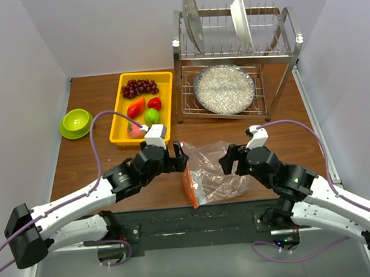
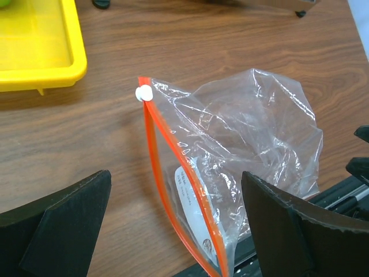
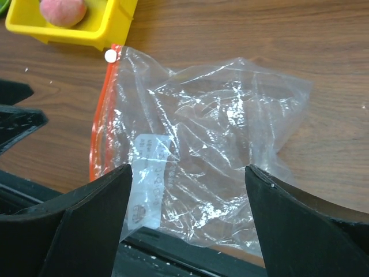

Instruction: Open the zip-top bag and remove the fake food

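The zip-top bag [image 1: 217, 171] is lying near the yellow tray [image 1: 119, 115], on its arm-base side. The fake food [image 1: 140, 87] is sitting inside that tray. The left gripper [image 1: 179, 157] and right gripper [image 1: 228, 160] are being held open, gripping nothing. If it is nudged further from the tray, the light bag risks being pushed off the table [image 1: 96, 165].

Open table [image 1: 288, 136] right of zip-top bag [image 1: 217, 171]; dish rack [image 1: 230, 57] behind; yellow tray [image 1: 119, 115] beside left hand [image 1: 181, 157].
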Robot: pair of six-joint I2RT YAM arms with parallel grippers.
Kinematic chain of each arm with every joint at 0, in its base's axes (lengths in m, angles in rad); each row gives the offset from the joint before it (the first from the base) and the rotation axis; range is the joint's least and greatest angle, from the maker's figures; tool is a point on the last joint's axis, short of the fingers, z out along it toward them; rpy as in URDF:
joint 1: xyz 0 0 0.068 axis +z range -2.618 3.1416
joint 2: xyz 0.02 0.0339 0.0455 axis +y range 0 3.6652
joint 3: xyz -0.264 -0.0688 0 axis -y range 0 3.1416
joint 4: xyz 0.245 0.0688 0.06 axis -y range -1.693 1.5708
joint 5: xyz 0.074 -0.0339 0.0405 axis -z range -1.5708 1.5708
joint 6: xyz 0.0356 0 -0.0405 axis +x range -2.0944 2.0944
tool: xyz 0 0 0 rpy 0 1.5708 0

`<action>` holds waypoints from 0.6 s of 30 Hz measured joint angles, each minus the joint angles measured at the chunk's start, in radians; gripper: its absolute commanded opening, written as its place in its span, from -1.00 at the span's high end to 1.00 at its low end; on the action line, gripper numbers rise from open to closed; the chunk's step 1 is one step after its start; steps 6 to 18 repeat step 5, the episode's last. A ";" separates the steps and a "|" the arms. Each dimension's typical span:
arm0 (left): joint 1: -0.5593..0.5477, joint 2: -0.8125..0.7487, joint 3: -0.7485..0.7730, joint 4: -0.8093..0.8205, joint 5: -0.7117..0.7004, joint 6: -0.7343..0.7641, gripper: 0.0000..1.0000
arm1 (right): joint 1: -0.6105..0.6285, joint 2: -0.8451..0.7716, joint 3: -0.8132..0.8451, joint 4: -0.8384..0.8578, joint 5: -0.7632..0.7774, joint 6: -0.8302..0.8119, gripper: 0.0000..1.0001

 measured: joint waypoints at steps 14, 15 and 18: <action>0.000 -0.057 -0.040 0.034 -0.025 0.011 -1.00 | 0.000 -0.003 -0.016 -0.008 0.029 0.007 -0.70; 0.000 -0.057 -0.040 0.034 -0.025 0.011 -1.00 | 0.000 -0.003 -0.016 -0.008 0.029 0.007 -0.70; 0.000 -0.057 -0.040 0.034 -0.025 0.011 -1.00 | 0.000 -0.003 -0.016 -0.008 0.029 0.007 -0.70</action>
